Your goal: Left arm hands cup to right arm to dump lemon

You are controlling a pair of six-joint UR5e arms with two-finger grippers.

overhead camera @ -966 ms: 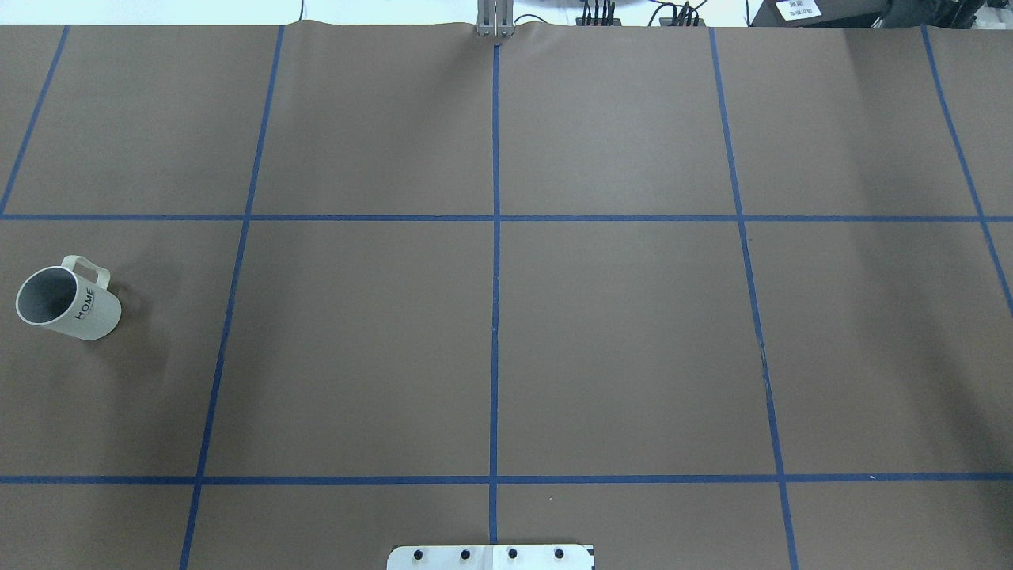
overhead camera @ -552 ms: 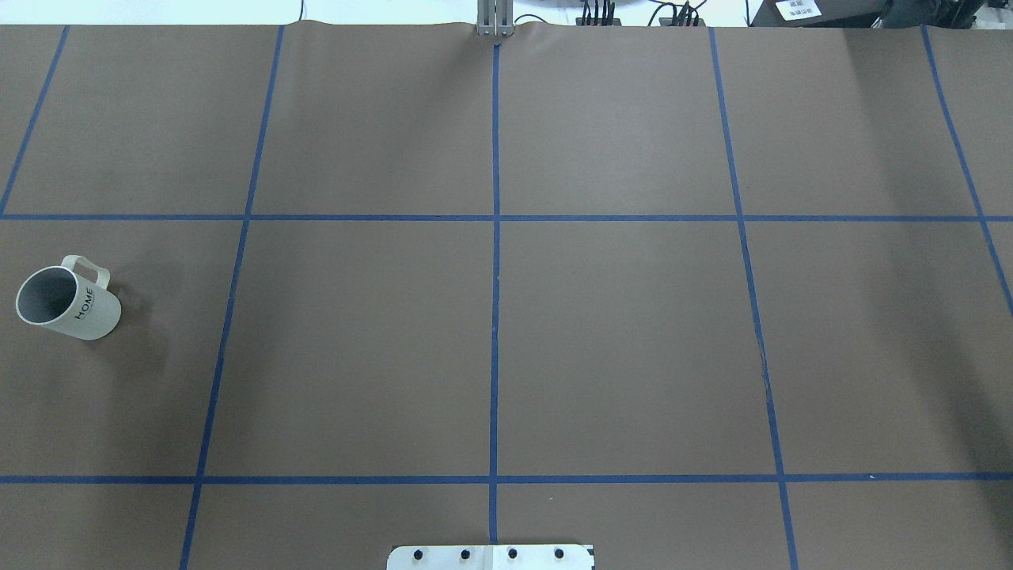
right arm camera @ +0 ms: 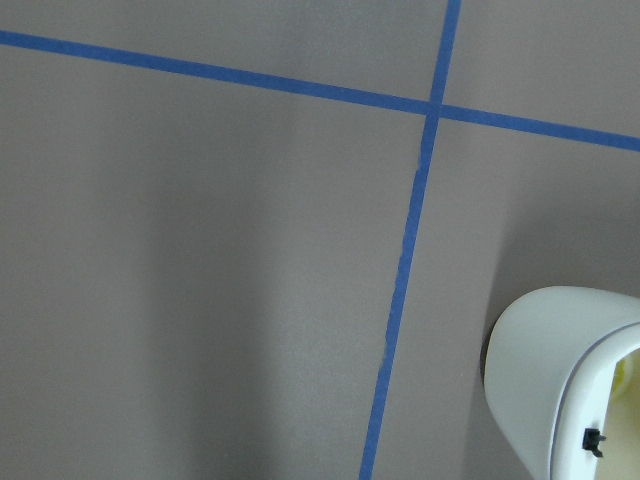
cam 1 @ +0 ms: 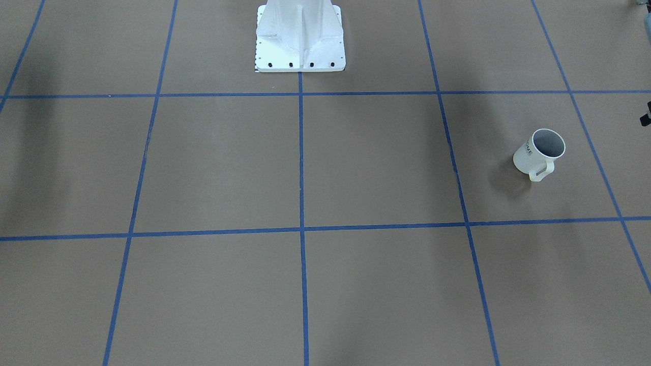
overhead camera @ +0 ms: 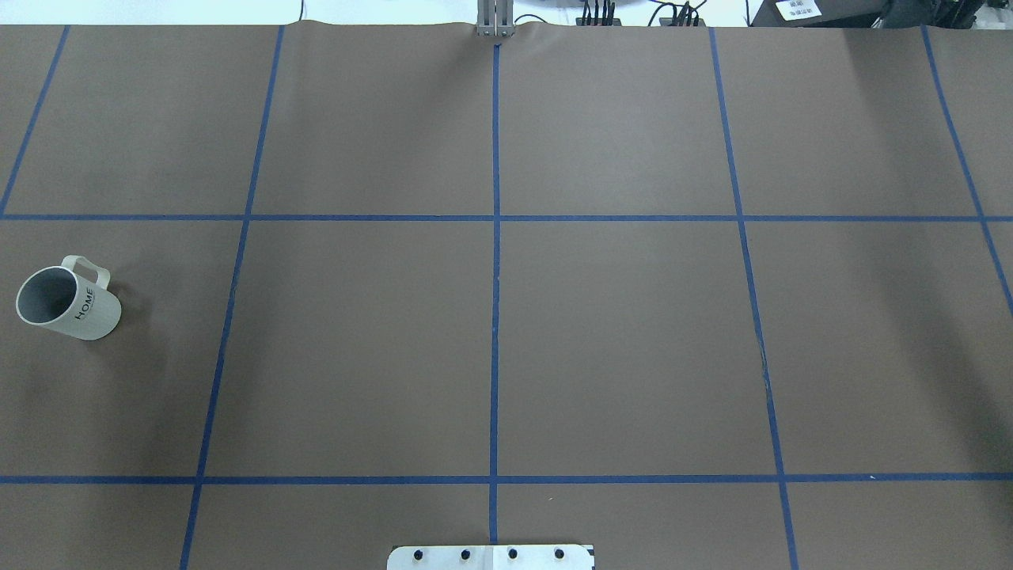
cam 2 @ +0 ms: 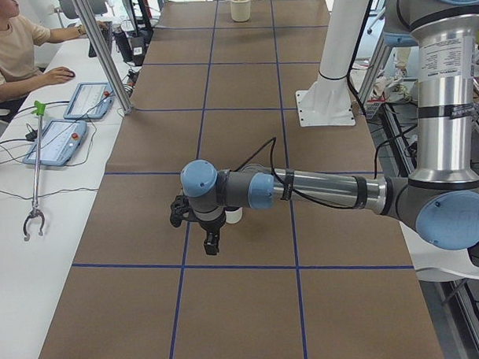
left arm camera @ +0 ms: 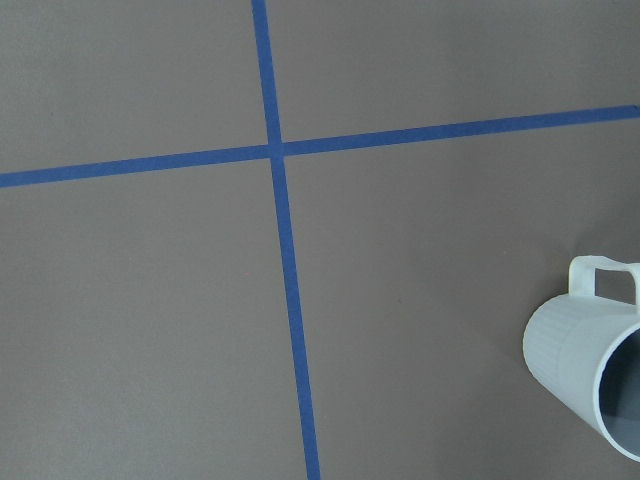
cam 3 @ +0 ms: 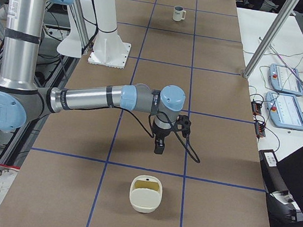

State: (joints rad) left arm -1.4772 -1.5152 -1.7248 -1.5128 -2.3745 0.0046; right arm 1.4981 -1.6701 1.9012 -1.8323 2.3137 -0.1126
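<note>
Brown worktop (overhead camera: 617, 340), gridded with blue tape (overhead camera: 495, 317). Standing on it: cream cup (overhead camera: 67, 297) upright near the left end, white pedestal base (cam 1: 300, 35) mid-edge, white tub (cam 3: 146, 194), yellowish inside, towards the right end.

The left arm (cam 2: 326, 191) has its upper link upright and its forearm level, reaching out over the worktop near its left end. The left wrist (cam 2: 200, 181) turns the left pincer (cam 2: 212, 248) straight down, clear of the surface. The right arm (cam 3: 87, 99) mirrors this pose near the worktop's right end, and below the right wrist (cam 3: 172, 98) the right pincer (cam 3: 159, 149) points down. Both pincers are empty; jaw state of either cannot be determined.
</note>
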